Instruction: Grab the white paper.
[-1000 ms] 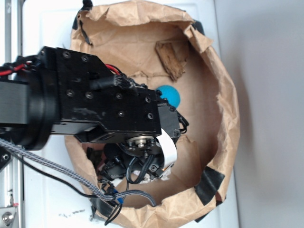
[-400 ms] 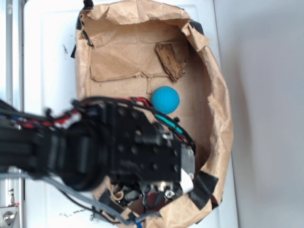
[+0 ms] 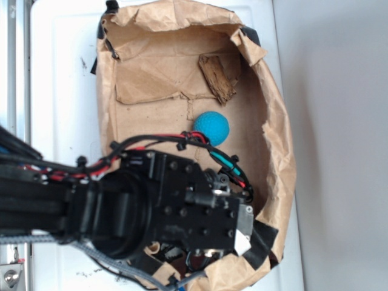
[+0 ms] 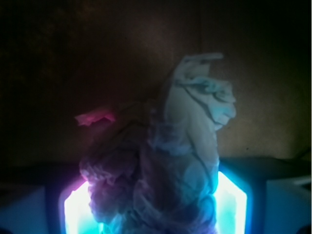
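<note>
Fingers [image 4: 229, 200] glow on both sides of the paper [image 4: 170, 165], pressed against it; the gripper [image 4: 156, 204] is clamped on the wad, which juts up crumpled between them in the wrist view. From outside, the black arm [image 3: 121, 212] covers the near end of the bag [image 3: 279, 139]. Ball [image 3: 211, 127] and a brown scrap [image 3: 218, 77] lie apart on the bag floor.

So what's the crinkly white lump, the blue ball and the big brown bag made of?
The white paper looks like thin, matte paper: soft creases and folds all over. The blue ball seems to be rubber or foam; its surface looks finely dimpled and dull. The brown paper bag looks like kraft paper, with torn, wrinkled edges.
</note>
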You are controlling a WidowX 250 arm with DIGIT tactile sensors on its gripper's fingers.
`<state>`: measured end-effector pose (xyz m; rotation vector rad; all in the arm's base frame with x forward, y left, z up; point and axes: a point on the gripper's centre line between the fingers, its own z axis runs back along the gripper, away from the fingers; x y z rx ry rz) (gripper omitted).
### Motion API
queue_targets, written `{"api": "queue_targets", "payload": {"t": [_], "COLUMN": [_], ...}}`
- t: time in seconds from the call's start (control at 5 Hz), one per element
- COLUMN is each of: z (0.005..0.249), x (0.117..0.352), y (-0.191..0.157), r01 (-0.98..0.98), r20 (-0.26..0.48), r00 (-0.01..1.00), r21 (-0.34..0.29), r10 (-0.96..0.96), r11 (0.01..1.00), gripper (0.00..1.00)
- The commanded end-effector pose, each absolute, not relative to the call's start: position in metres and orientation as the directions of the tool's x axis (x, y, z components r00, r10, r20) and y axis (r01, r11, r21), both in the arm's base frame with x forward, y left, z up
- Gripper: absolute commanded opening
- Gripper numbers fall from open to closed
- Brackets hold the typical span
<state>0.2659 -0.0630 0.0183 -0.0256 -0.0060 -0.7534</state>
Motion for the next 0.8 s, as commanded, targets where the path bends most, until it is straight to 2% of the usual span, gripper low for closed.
{"api": "queue_targets", "payload": {"t": [0.0,0.2,0.4,0.6], "z": [0.071,0.102,0.121,0.137], "x": [0.274,0.270,0.263,0.255], "y": [-0.024,0.001,0.010,0.019], "r01": [0.572,0.475,0.433,0.410], "r20": [0.152,0.211,0.228,0.249], "r00": [0.812,0.857,0.873,0.881], "r21": [-0.019,0.032,0.045,0.021], "r10": [-0.563,-0.471,-0.432,-0.401], "r11": [0.820,0.879,0.900,0.912], "gripper": [0.00,0.00,0.00,0.00]}}
